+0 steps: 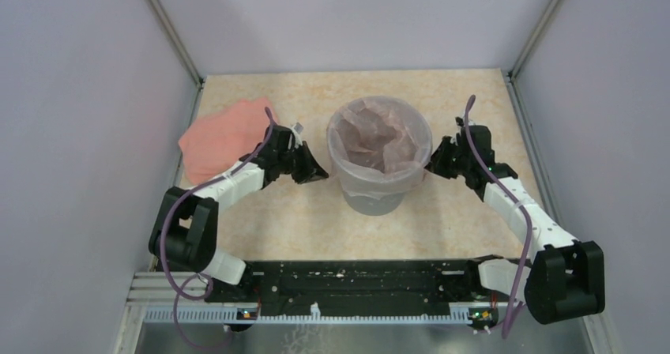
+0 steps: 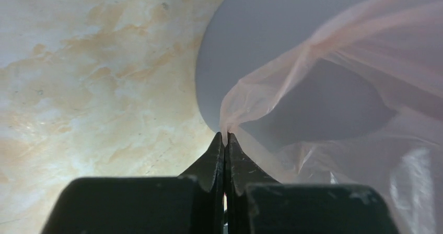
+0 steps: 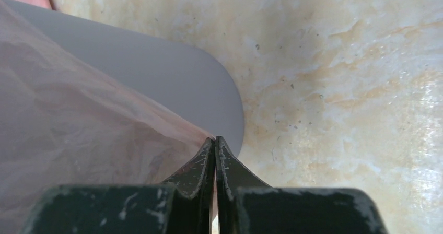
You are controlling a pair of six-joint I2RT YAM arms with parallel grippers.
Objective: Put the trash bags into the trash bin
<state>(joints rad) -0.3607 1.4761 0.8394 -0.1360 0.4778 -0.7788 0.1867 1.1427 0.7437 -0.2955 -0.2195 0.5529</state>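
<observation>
At the near edge of the tabletop [image 1: 411,235] the two arm bases sat side by side, each arm reaching forward and inward to its own side of the trash bin [image 1: 371,200], which stood about midway across and midway back.

The left claw [image 1: 318,171] was at the bin's left rim. In its wrist view the jaws were pressed fully together on a small gather of the trash bag [image 2: 339,46]. The film fanned away from the tips [image 2: 225,137] over the grey wall [image 2: 251,35] and across the bin's mouth.

The right claw [image 1: 433,164] was at the opposite, right rim, its jaws likewise closed flat. In its wrist view the edge of the pale-pink film [image 3: 78,119] ran straight into the tips [image 3: 215,140], so it looked to be pinching the bag's edge too, just off the grey rim [image 3: 172,72].

The bag [image 1: 378,133] already sat inside the bin, crumpled and sagging toward the middle, with some film lapped over the near rim. The coming move seemed to turn on this: the two pinches faced each other across the mouth on a line running left to right, and the film lay inward from each claw. Each arm was nearest its own side. Drawing the edges outward and down over the rim would probably seat the liner.

Farther back, near the far-left corner, a salmon-pink heap [image 1: 225,137] lay well apart from the bin. I could not tell whether it was more bags.
</observation>
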